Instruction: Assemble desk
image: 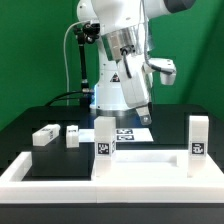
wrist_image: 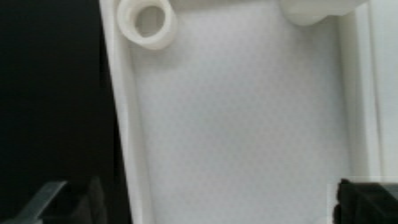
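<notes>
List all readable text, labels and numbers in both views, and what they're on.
Words, brands, numbers: none readable.
Two upright leg blocks: square black-and-white tags, patterns only, no characters.
Two loose leg blocks: dark tags, too small to read.
Marker board: tag patterns, blurred.
Slab in wrist view: plain white.

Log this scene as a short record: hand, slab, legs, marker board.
hand state: hand open, nothing between its fingers
slab: slab lies flat at the front, by the border rim
standing: two upright legs at the slab
loose: two loose legs lie on the table, exterior view's left
board: marker board flat near the arm's base
</notes>
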{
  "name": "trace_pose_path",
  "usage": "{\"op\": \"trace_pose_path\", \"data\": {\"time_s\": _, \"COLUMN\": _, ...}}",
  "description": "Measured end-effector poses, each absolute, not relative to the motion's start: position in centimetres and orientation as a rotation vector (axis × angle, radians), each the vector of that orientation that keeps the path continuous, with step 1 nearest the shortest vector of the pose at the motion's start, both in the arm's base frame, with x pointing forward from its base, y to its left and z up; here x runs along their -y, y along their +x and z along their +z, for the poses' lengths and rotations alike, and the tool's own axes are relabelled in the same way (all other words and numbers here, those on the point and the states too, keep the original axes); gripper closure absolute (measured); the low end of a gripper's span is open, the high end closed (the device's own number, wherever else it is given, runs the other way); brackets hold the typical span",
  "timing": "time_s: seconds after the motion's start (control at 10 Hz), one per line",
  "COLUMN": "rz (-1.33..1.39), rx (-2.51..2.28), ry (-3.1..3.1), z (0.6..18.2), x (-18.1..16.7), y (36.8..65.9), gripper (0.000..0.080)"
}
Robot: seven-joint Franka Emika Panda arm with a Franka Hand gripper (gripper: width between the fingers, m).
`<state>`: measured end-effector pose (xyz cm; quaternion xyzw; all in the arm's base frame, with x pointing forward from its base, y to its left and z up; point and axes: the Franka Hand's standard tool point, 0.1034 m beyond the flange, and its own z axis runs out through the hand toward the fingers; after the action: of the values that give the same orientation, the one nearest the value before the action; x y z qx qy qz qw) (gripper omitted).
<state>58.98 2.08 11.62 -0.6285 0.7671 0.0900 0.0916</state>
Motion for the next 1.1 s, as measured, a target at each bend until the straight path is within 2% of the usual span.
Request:
{"op": "trace_pose_path", "data": {"time_s": 0.3, "rz": 0.244, "rx": -2.276, "ry": -1.865, "z": 11.4, "x": -1.9, "y": 59.0, "gripper": 0.015}}
{"op": "trace_pose_path", "data": {"time_s": 0.4, "rz": 0.09, "rx": -2.271, "ry": -1.849, "z": 10.0, "x": -0.8, "y": 58.0, "gripper": 0.015}}
{"op": "trace_pose_path", "data": {"time_s": 0.5, "rz": 0.005, "rx": -2.282, "ry": -1.85, "z": 8.1, "x": -0.1, "y": 55.3, "gripper": 0.015}}
{"op": "trace_pose_path", "data": {"time_s": 0.8, "rz": -0.192, "rx": -2.183, "ry": -1.989, "z": 4.4, "x": 1.7, "y": 52.5, "gripper": 0.015}}
{"op": "trace_pose_path", "data": {"time_s": 0.9, "rz": -0.082, "rx": -2.207, "ry": -1.991, "z": 3.4, "x": 0.5, "y": 51.9, "gripper": 0.015}}
{"op": "trace_pose_path", "data": {"time_s": 1.0, "rz": 0.037, "rx": -2.205, "ry": -2.026, "z": 3.1, "x": -0.6, "y": 52.2, "gripper": 0.015}}
{"op": "trace_pose_path", "data": {"time_s": 1.1, "rz": 0.033, "rx": -2.202, "ry": -2.023, "z": 3.2, "x": -0.4, "y": 52.9, "gripper": 0.015}}
